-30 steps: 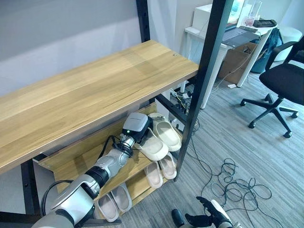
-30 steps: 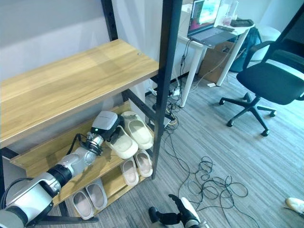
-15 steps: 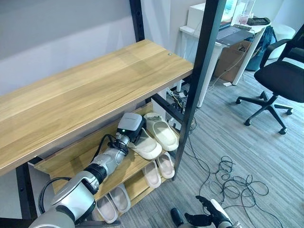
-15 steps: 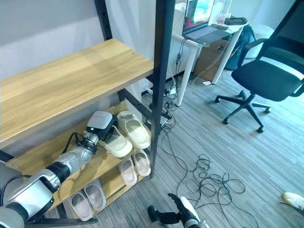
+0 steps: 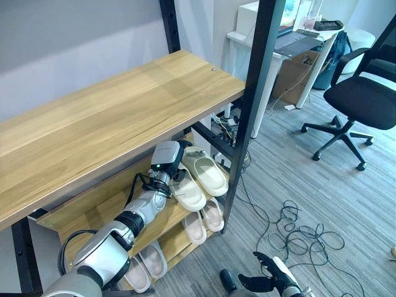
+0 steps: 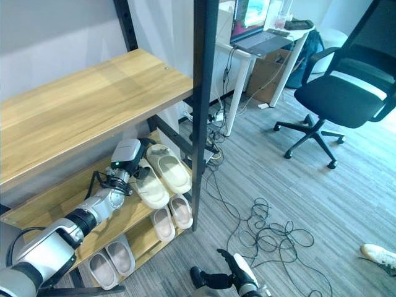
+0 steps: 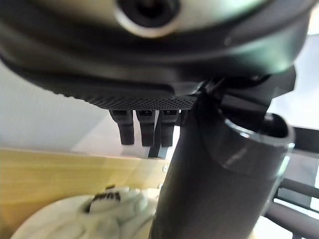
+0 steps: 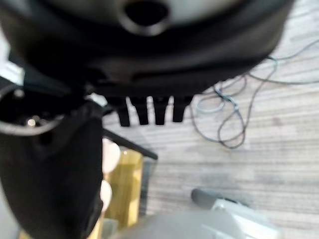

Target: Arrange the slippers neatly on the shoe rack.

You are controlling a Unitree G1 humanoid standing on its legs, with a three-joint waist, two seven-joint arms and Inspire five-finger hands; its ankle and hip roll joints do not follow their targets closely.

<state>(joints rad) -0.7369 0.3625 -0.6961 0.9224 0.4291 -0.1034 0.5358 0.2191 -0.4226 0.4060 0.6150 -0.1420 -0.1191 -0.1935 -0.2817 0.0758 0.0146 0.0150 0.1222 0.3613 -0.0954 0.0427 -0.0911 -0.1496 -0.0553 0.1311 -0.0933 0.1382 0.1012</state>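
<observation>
left hand (image 5: pixel 178 166): we see it on the shoe rack's middle shelf (image 5: pixel 99 207), fingers straight, hanging above a cream slipper (image 5: pixel 189 193).
near slipper: on that shelf, touching its mate (image 5: pixel 206 173) toward the black post (image 5: pixel 244 111).
other pairs: two pale pairs (image 5: pixel 205 219) on the bottom shelf.
right hand (image 5: pixel 272 281): low over the grey floor, fingers relaxed, holding nothing.
beyond: office chair (image 5: pixel 352 99), desk with laptop (image 5: pixel 291 40).
</observation>
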